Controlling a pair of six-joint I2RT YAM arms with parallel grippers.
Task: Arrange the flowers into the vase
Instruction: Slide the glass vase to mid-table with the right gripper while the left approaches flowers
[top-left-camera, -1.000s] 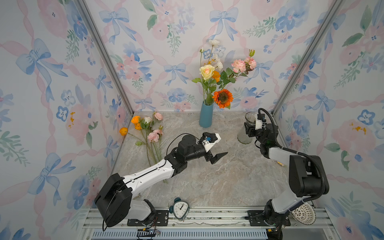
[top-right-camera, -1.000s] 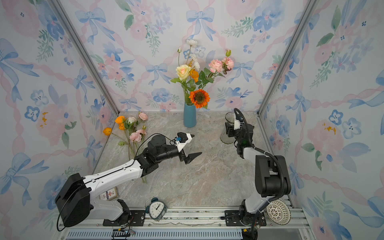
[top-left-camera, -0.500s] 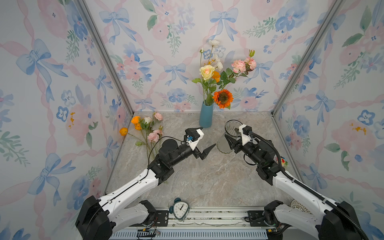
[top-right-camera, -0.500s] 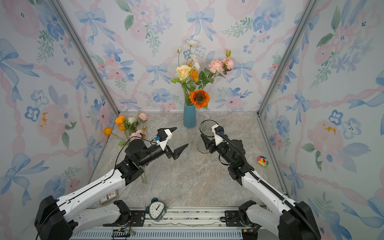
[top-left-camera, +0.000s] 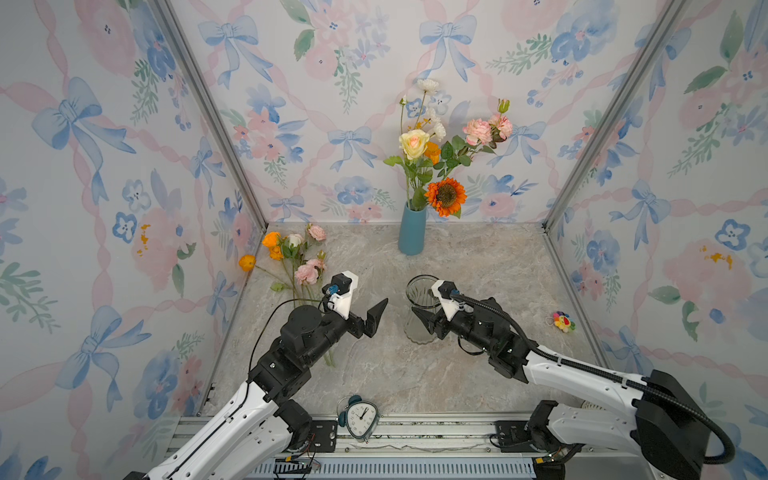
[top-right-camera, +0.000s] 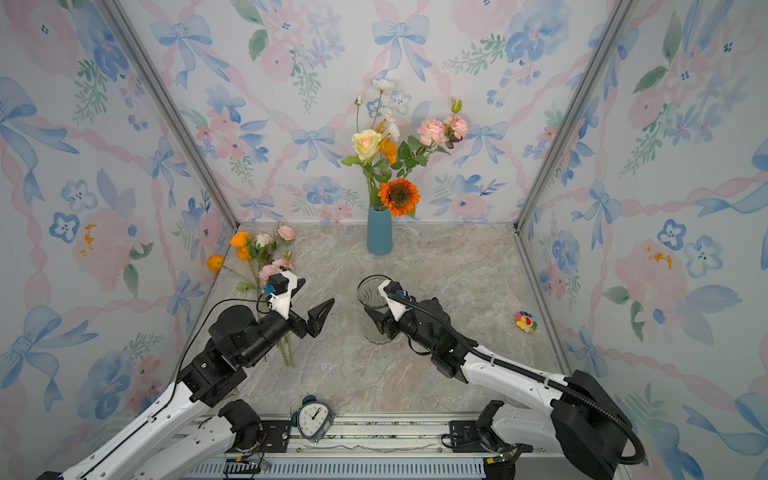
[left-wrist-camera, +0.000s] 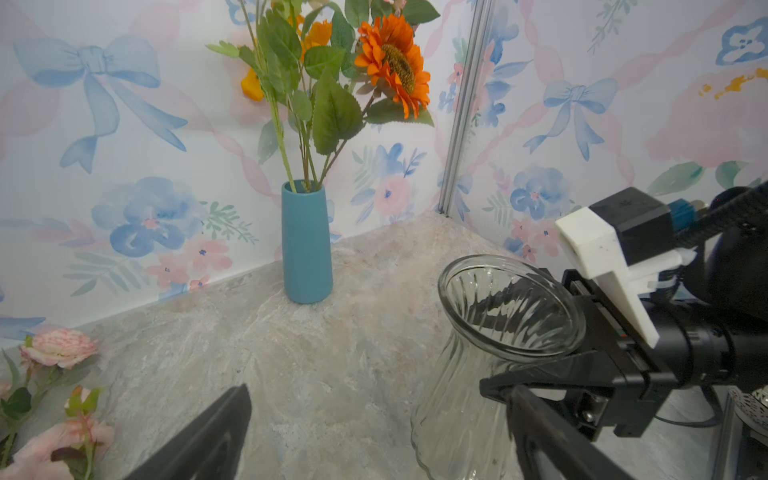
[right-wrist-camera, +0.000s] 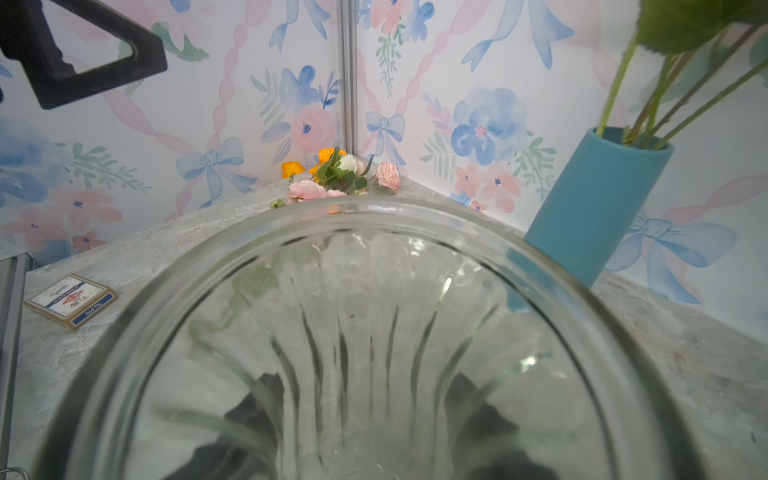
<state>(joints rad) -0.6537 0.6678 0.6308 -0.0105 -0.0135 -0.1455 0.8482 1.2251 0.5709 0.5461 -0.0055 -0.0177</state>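
Bright, even light; shadows faint; glass vase (right-wrist-camera: 353, 324) close-up soft; wide-angle bowing at edges.

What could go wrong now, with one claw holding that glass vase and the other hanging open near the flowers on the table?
1. The right gripper pinches the glass vase by its narrow neck; smooth glass might slip or tip over.
2. The open left gripper hovers close to that vase, so the two arms might bump.
3. The loose flowers have stems lying under the left arm, which might drag them.
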